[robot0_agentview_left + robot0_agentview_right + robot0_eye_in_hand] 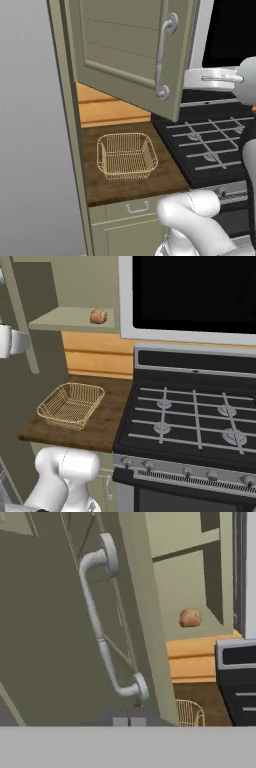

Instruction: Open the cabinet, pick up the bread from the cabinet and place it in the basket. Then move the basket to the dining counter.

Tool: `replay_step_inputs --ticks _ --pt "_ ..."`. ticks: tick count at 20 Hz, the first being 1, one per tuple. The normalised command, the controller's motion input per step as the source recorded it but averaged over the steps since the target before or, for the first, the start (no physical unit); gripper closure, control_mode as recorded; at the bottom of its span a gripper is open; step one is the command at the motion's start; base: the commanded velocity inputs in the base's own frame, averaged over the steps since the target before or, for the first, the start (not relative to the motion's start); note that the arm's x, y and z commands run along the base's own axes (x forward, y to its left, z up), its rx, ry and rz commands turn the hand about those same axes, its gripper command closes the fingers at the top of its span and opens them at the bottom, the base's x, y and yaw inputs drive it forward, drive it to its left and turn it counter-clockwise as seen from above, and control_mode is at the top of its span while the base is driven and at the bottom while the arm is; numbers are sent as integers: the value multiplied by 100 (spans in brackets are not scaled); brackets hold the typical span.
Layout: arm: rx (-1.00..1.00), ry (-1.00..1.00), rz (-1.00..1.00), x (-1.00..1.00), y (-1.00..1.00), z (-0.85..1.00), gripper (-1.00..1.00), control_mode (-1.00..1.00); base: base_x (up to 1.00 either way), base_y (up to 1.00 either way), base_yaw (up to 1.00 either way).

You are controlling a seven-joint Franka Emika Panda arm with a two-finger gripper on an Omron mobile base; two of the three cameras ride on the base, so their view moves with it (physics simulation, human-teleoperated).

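cabinet (125,50) door swung open | bread (98,316) on shelf's front edge, unpicked | basket (71,404) empty on worktop (107,426) | gripper (128,721) pinched closed, holding nothing

Cabinet (125,50): olive-green, panelled door swung open, seen edge-on in the hand view; a long curved silver handle (102,637) is mounted upright on the door.
Bread (98,316): a small round golden-brown roll, set on the cabinet's pale shelf, near its front edge.
Basket (126,156): golden-tan wire mesh, square with rounded corners and flared sides, upright and empty, set on the dark wood worktop below the cabinet, beside the stove.
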Motion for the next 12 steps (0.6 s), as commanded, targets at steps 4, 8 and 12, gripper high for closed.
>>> replay_step_inputs --ticks 4,8,12 --pt "30 14 0 -32 -83 19 100 -100 0 0 0" --pt "53 18 15 -1 -57 -1 100 -100 0 0 0" --pt "58 20 26 1 -20 -50 100 -100 0 0 0"
